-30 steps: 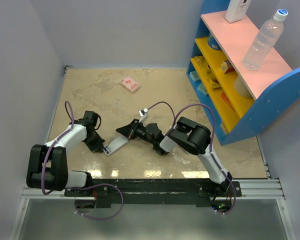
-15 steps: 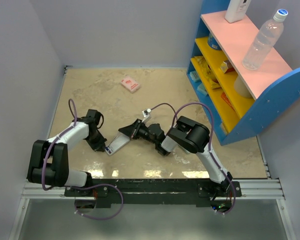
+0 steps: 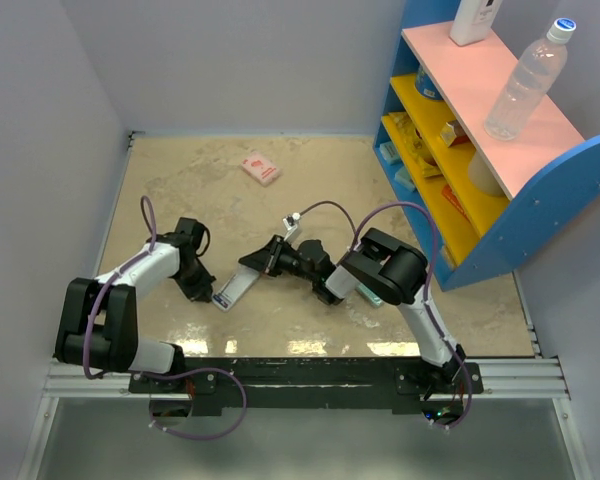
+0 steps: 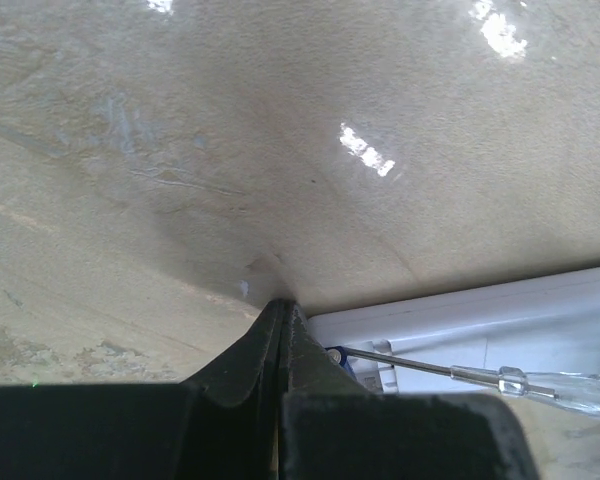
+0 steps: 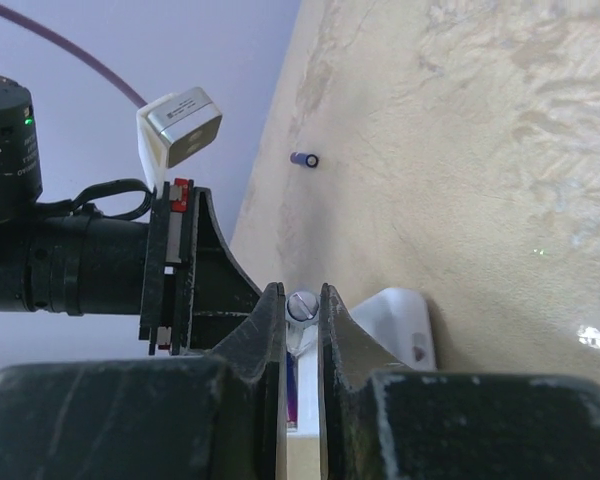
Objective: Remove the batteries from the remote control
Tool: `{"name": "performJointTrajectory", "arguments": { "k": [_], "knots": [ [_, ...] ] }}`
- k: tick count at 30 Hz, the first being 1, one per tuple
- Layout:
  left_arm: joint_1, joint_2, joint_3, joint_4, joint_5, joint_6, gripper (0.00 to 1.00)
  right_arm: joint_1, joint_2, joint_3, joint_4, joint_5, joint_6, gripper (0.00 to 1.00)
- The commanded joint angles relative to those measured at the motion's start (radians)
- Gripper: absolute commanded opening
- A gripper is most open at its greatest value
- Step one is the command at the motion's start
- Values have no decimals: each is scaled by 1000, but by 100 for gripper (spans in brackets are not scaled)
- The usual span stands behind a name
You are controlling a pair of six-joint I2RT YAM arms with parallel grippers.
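Observation:
The white remote control (image 3: 236, 287) lies flat on the table between both grippers, with its battery compartment open. My left gripper (image 3: 204, 287) is shut and empty, its tips (image 4: 280, 306) down on the table against the remote's edge (image 4: 460, 315). My right gripper (image 3: 262, 263) is shut on a clear-handled screwdriver (image 5: 302, 304). The screwdriver's metal shaft (image 4: 420, 368) reaches a blue battery (image 4: 342, 362) in the compartment. The right wrist view shows that purple-blue battery (image 5: 292, 392) in the remote (image 5: 405, 322). Another battery (image 5: 304, 159) lies loose on the table beyond.
A pink packet (image 3: 260, 167) lies at the back of the table. A blue shelf unit (image 3: 500, 230) stands at the right with a clear bottle (image 3: 525, 80) and a white bottle (image 3: 473, 20) on top. A teal flat box (image 3: 372, 298) sits under my right arm.
The left gripper has shifted slightly right, closer to the remote's end. The right arm has shifted a little to the right with the screwdriver. The remote has barely moved.

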Motion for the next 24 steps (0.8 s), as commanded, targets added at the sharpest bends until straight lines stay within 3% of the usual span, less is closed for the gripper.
{"name": "performJointTrajectory", "arguments": {
  "k": [1,12,24],
  "knots": [
    [-34,34,-41,191,26,-4,0,-3,-61,20,-123,-40,-116,0],
    [-49,37,-37,201,17,5,0,-37,24,55,95,-164,28,0],
    [-47,34,17,152,-36,25,0,-71,14,53,104,-195,38,0]
  ]
}}
